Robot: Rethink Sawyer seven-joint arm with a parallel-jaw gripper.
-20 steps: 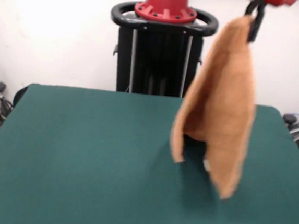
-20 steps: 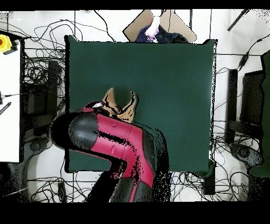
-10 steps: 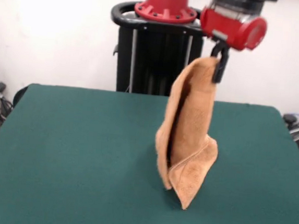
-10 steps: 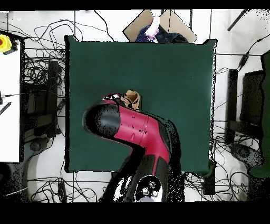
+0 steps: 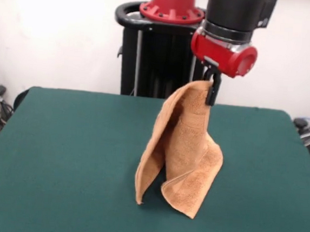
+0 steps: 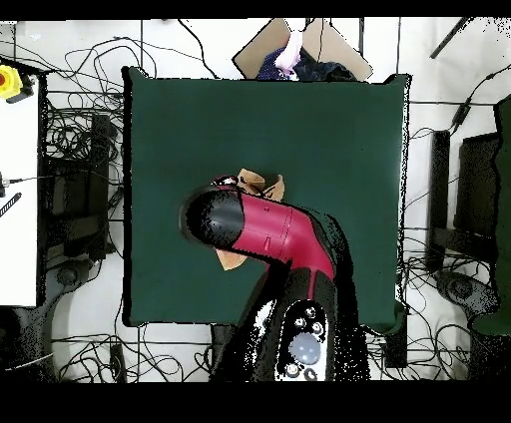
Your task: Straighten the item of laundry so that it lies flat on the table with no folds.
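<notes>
Front view: gripper (image 5: 213, 89) is pinching the top corner of the towel (image 5: 180, 151), its dark fingers closed on the cloth just below the red wrist. Towel is hanging straight down from the gripper in loose vertical folds, draping into a tent shape; its lower corners are touching the green bench (image 5: 64, 157) right of centre. Overhead view: arm (image 6: 261, 231) is covering most of the towel (image 6: 261, 184); only peach edges are showing beside it, near the middle of the bench (image 6: 329, 130).
</notes>
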